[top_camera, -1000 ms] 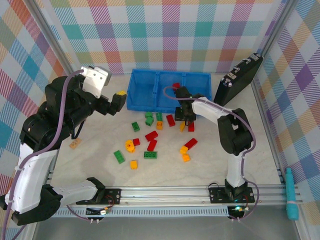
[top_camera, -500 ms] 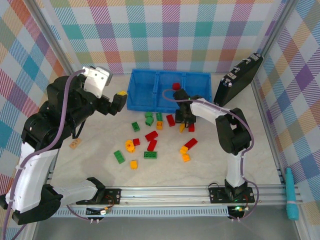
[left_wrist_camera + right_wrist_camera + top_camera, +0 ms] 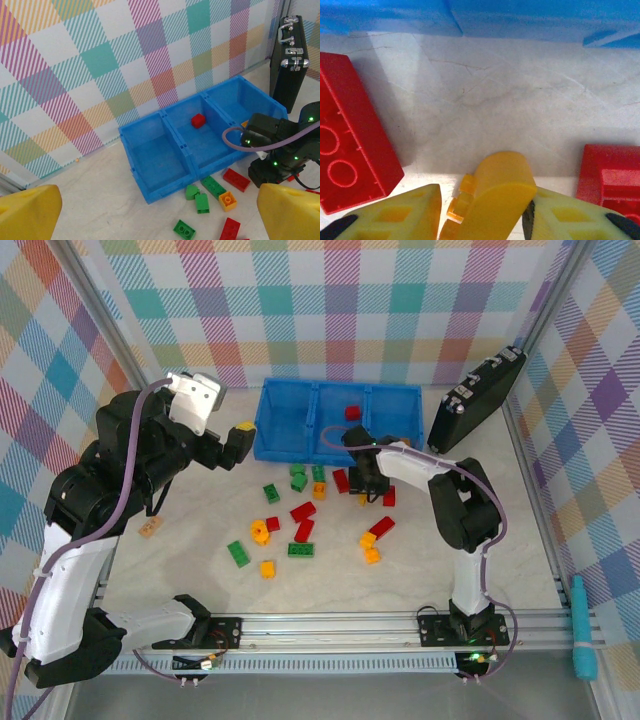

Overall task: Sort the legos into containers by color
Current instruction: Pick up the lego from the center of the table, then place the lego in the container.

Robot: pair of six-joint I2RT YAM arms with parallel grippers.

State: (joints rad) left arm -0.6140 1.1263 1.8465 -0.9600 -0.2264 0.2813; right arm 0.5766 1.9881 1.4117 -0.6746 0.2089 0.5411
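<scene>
Right tool [image 3: 480, 216] is closing around an orange lego [image 3: 496, 192] — smooth, round-topped.

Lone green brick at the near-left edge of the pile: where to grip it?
Across its short width, pinching the two long sides, coming straight down. The green brick lies flat and diagonal, with bare table along both long sides.

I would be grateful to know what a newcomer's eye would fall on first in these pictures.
The long blue bin at the far side of the table stands out, a lone red brick in its middle compartment. In front of it, loose bricks in red, green and yellow-orange litter the table. The right gripper is down among them, jaws closing around a yellow-orange brick.
</scene>
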